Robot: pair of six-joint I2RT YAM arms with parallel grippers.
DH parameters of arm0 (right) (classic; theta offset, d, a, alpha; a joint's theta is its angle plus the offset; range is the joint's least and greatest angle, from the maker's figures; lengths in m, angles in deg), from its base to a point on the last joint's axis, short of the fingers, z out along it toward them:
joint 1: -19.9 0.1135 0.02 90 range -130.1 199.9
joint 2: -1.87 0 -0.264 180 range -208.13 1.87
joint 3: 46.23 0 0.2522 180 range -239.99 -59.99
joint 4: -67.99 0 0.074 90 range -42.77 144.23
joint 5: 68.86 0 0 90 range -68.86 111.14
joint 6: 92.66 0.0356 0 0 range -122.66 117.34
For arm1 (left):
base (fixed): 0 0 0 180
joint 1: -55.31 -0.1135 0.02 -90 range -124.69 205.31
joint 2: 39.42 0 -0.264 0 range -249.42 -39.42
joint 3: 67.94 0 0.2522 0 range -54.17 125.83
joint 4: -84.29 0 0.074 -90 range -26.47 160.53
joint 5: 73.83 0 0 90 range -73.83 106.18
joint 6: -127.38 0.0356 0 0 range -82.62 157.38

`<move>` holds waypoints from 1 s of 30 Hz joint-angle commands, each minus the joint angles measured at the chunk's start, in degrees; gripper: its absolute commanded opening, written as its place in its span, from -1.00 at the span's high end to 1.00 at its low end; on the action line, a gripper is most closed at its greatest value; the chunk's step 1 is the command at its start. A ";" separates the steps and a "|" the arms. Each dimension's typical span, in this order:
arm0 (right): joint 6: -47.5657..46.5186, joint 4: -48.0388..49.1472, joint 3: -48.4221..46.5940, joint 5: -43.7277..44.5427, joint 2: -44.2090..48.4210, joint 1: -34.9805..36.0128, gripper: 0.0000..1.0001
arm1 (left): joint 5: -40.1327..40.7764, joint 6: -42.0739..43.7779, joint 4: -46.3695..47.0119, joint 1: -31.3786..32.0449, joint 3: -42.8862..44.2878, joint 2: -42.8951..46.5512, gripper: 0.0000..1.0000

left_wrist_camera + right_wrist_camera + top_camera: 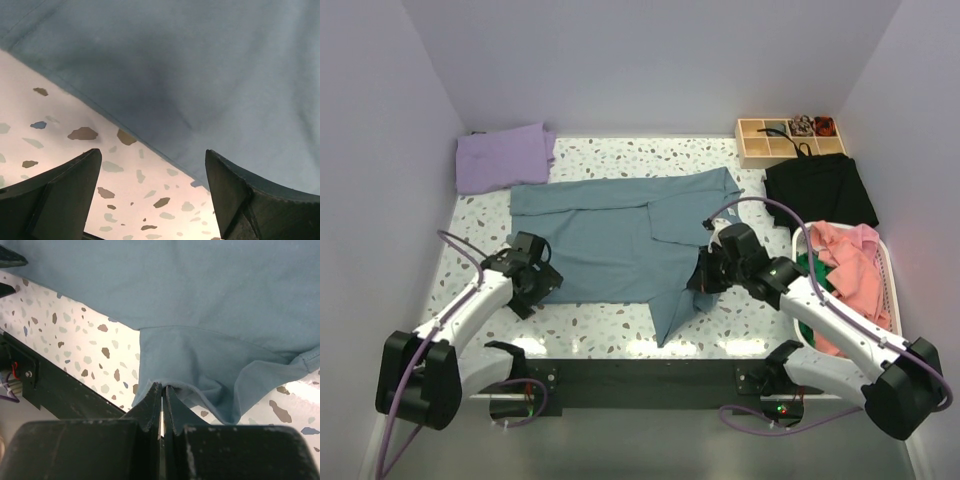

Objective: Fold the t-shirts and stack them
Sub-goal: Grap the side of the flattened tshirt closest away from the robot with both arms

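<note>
Terrazzo table (582, 322) is filling a white-walled booth, with both arms reaching in from its near edge. Nearest on the left, the left gripper (544, 281) is hovering low with its jaws spread wide. The wrist view is showing bare tabletop between its fingers (65, 192) and the blue shirt's (605, 235) near hem just past them, running slantwise toward 10 o'clock. On the right, the right gripper (701, 277) is reaching in toward 10 o'clock with its jaws pressed together. It appears to be pinching the edge of a loose flap of the blue shirt, which is trailing back toward 6 o'clock. The blue shirt is lying mostly flat across the middle of the table, its long axis running from 9 to 3 o'clock, so each arm is working its own end of the near hem. Judging by this, the coming fold is hinging on the left gripper closing on the hem directly ahead of it, the nearer arm for that corner. Farther off, a lavender shirt (502, 157) is sitting folded at 11 o'clock, and salmon shirts (848, 262) are waiting in a basket (891, 290) at 3 o'clock.
</note>
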 commanded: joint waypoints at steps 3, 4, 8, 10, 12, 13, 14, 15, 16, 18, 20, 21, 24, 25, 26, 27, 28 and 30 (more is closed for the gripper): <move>-4.15 0.61 -4.23 2.00 -0.59 0.20 1.00 | 4.77 -10.72 2.15 -1.23 -3.61 -0.70 -0.82; -4.42 0.44 -4.32 2.26 -0.67 0.11 1.00 | 5.03 -11.07 3.11 -1.93 -4.31 -0.61 -0.82; -5.12 -0.09 -5.10 3.23 -1.90 0.11 1.00 | 7.75 -12.48 4.17 -3.43 -5.10 0.00 -0.84; -5.39 -0.18 -5.37 3.41 -2.34 0.11 1.00 | 8.81 -13.01 4.87 -4.39 -5.45 0.27 -0.84; -5.30 -0.35 -5.72 3.67 -3.04 0.11 1.00 | 10.65 -13.10 5.49 -4.75 -5.63 0.53 -0.73; -5.39 -0.53 -5.98 3.85 -3.22 0.11 1.00 | 11.09 -13.01 6.19 -5.18 -5.98 0.53 -0.64; -5.48 -0.79 -6.16 3.93 -3.57 0.03 1.00 | 12.06 -12.92 6.37 -5.36 -6.24 0.53 -0.38; -5.48 -0.88 -6.34 3.94 -3.84 0.03 1.00 | 12.59 -13.01 6.46 -5.54 -6.59 0.62 -0.29; -5.39 -0.97 -6.51 4.02 -4.01 0.11 1.00 | 12.94 -13.10 6.89 -5.71 -6.86 0.79 -0.23; -5.21 -1.32 -6.69 4.20 -4.28 0.03 1.00 | 13.12 -13.01 7.51 -6.07 -8.00 1.32 -0.07; -4.95 -1.50 -6.86 4.63 -4.54 0.03 1.00 | 13.12 -12.40 8.83 -6.24 -8.88 1.76 0.20; -4.78 -1.41 -6.87 4.55 -4.63 0.11 1.00 | 13.12 -12.31 9.09 -6.50 -9.58 2.02 0.30; -4.43 -1.76 -7.13 4.81 -4.98 0.03 1.00 | 13.38 -10.99 9.62 -7.12 -10.29 2.20 0.59; -4.34 -1.68 -7.13 4.81 -5.16 0.03 1.00 | 13.38 -10.03 9.88 -7.30 -10.29 2.29 0.68; -4.16 -1.85 -7.22 4.99 -5.33 0.11 1.00 | 13.38 -9.41 10.06 -7.39 -10.46 2.29 0.88; -4.07 -2.02 -7.30 4.99 -5.42 0.03 1.00 | 13.47 -9.06 10.32 -7.65 -10.47 2.20 1.00; -3.90 -2.03 -7.39 5.08 -5.33 0.11 1.00 | 13.39 -7.75 10.76 -7.65 -10.47 2.29 1.00; -3.81 -2.73 -7.57 6.21 -4.98 0.03 1.00 | 12.95 -6.60 11.12 -7.74 -10.12 2.38 1.00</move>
